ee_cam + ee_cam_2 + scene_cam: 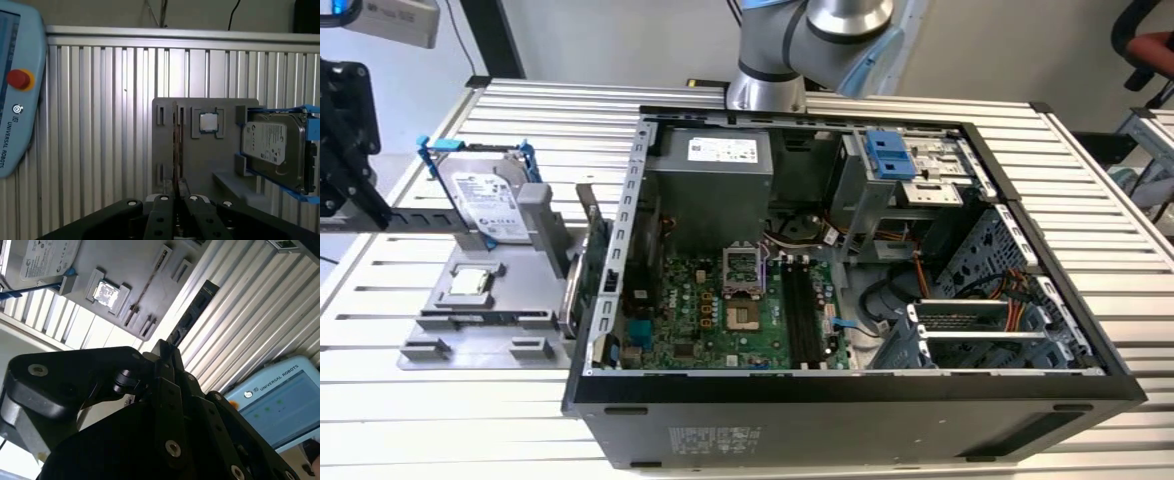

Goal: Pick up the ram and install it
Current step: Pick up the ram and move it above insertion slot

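- This looks to me like a robotics lab or test workshop: my silver-grey jointed robot arm (pixel 787 50) rises from a ribbed aluminium bench (pixel 440 420).
- An opened black desktop computer tower (pixel 854 425) lies there beside a grey moulded parts fixture (pixel 494 318).
- A light-blue teach pendant with a red button (pixel 15 115) lies on the slats.

Arm (pixel 841 20): silver-grey rounded joints, pale blue end cap. Gripper (pixel 176 184): matte black linkage bars, rounded plates, silver screw heads (pixel 173 448)
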